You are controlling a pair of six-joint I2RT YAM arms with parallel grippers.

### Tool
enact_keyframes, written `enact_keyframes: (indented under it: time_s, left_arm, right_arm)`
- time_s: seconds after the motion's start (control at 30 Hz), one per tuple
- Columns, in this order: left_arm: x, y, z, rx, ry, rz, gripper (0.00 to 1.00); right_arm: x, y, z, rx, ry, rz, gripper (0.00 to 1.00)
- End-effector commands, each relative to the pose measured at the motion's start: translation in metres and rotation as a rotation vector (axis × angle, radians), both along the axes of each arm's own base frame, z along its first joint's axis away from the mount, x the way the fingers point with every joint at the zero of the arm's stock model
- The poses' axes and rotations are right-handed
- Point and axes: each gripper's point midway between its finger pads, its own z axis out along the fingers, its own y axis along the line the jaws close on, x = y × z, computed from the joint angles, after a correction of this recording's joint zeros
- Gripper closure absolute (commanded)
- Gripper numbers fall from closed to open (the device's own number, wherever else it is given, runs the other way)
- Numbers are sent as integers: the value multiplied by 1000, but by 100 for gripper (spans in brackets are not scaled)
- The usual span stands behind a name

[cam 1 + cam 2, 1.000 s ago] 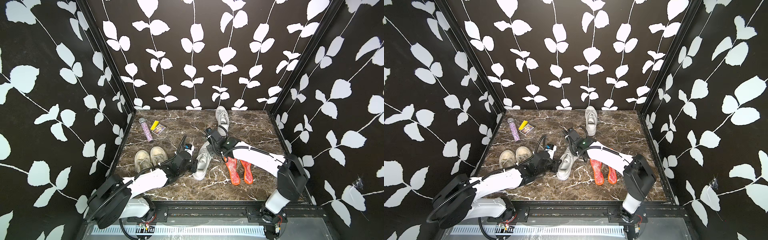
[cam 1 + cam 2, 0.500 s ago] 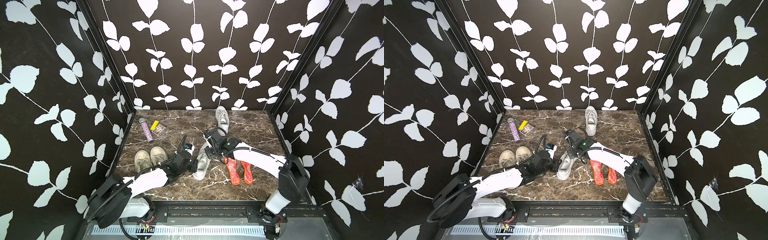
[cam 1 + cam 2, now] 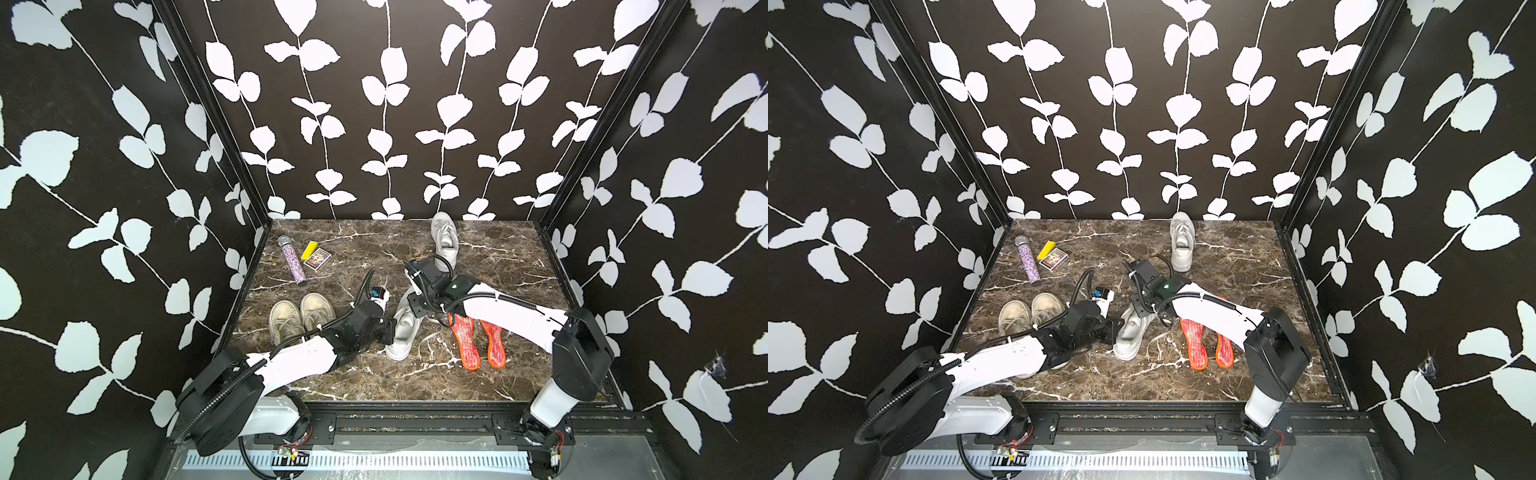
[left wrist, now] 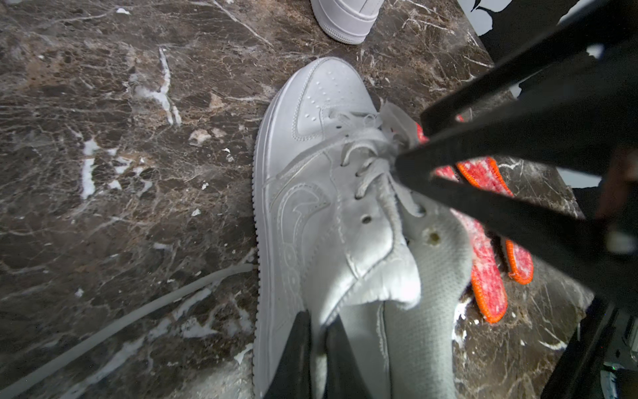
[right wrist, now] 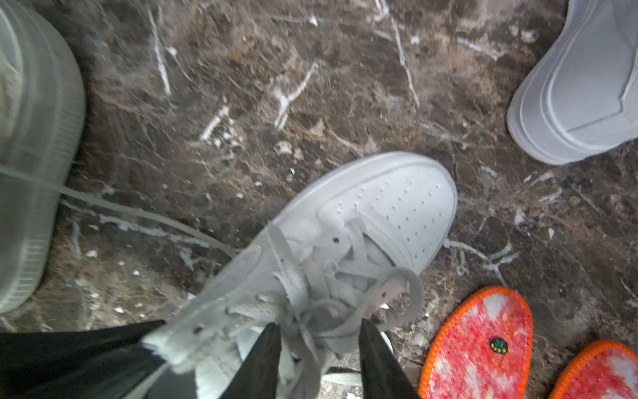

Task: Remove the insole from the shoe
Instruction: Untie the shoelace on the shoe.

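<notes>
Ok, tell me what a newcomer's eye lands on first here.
The bold white-leaf wallpaper on the black walls all round. Then the white sneaker mid-table, with the left gripper pinching its heel collar and the right gripper open over its laces. Two orange-red insoles lie beside it on the marble table.

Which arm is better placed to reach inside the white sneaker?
Right, probably. The left gripper is clamped on the collar of the white sneaker, steadying it; the right gripper stands open over its laces.
</notes>
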Motion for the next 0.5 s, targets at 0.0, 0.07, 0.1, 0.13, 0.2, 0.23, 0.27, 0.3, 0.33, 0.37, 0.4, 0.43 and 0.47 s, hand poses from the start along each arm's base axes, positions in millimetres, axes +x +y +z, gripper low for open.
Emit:
enact_keyframes:
  time_s: [0.0, 0.07, 0.1, 0.13, 0.2, 0.23, 0.27, 0.3, 0.33, 0.37, 0.4, 0.43, 0.47]
  left_arm:
    - [-2, 0, -6, 18, 21, -6, 89]
    - [-4, 0, -7, 21, 23, -9, 89]
    - [-4, 1, -7, 21, 24, -6, 89]
    - [-4, 1, -7, 22, 24, -7, 89]
    - [-4, 2, -8, 23, 23, -4, 89]
    - [-4, 2, -8, 24, 22, -5, 89]
    - [-4, 2, -7, 23, 23, -4, 89]
    - [-3, 2, -7, 24, 20, -6, 89]
    - [-3, 2, -7, 23, 20, -5, 89]
    - [-3, 2, -7, 23, 19, -4, 89]
    - [-3, 2, -7, 23, 19, -4, 89]
    - [-3, 2, -8, 24, 19, -4, 89]
    - [-3, 2, -8, 25, 21, -5, 89]
  right_arm:
    - [10, 17, 14, 53, -25, -6, 63]
    - [12, 19, 17, 65, -33, -6, 63]
    - [13, 20, 15, 65, -34, -8, 63]
    - [15, 21, 14, 63, -32, -7, 63]
    - [16, 23, 9, 44, -17, -3, 63]
    - [16, 23, 5, 34, -7, -2, 64]
    - [15, 24, 2, 33, 2, 0, 65]
    - [14, 24, -2, 30, 11, 1, 65]
    - [13, 24, -5, 27, 20, 2, 65]
    - [12, 24, -8, 24, 27, 2, 65]
    - [11, 23, -13, 14, 35, 1, 66]
    - [11, 21, -17, 2, 43, -1, 68]
    - [10, 19, -20, -10, 49, -4, 69]
